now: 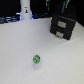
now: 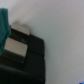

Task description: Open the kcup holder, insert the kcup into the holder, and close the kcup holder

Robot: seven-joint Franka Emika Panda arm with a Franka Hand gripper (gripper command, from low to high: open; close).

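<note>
One kcup [image 1: 36,60] on the table — hand partly seen.

One kcup holder [image 1: 63,26], one kcup [image 1: 36,60] (green-topped), and one white bottle-like object [image 1: 25,11].

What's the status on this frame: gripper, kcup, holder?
Gripper state not discernible in either view. Kcup loose on the table, apart from the kcup holder. Nothing between them.
</note>
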